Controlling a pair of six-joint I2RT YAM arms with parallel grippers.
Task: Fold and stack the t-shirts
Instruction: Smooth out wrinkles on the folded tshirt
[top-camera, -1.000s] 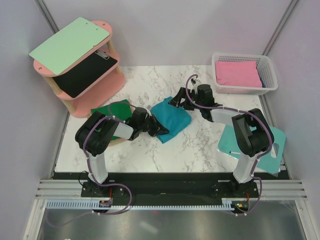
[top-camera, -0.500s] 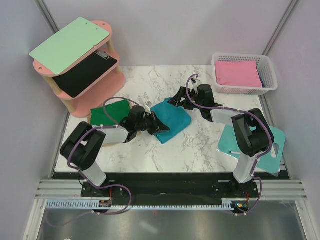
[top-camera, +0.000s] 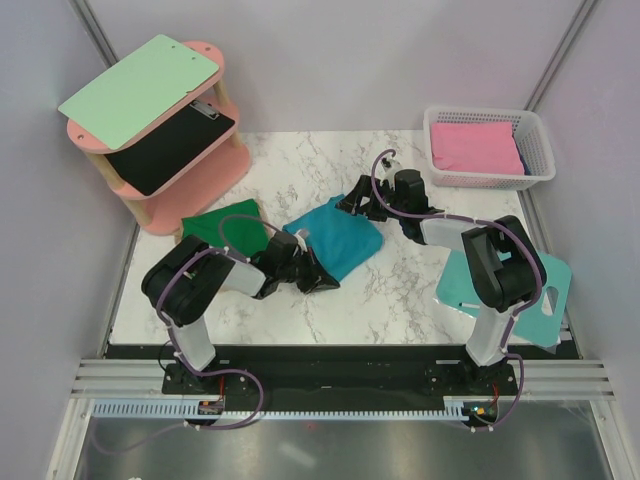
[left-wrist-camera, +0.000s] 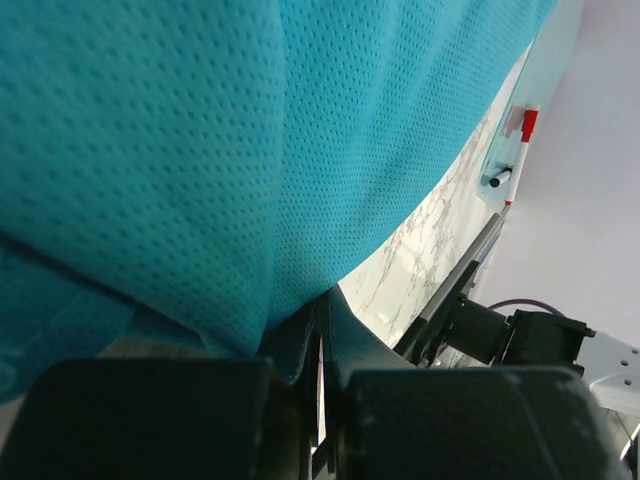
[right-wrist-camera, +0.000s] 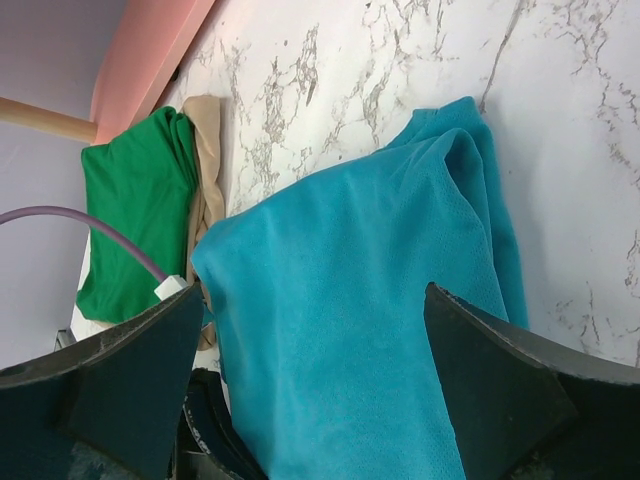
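On the marble counter (top-camera: 400, 290), the teal-blue t-shirt (top-camera: 338, 234) lay loosely bunched near the middle, between the two arms. The dark green t-shirt (top-camera: 220, 222) lay well to its left, just in front of the pink shelf unit (top-camera: 195, 180). The left end effector (top-camera: 316, 279) was at the near edge of the teal-blue t-shirt, its jaws pressed together on a fold of that cloth. In the left wrist view, the fabric ran down into the closed tips. The right end effector (top-camera: 352, 205) was at the shirt's far edge with its jaws spread wide, holding nothing. In the right wrist view, the teal cloth filled the gap between its fingers (right-wrist-camera: 130, 370). A white basket (top-camera: 540, 150) holding pink cloth (top-camera: 475, 148) stood at the far right corner.
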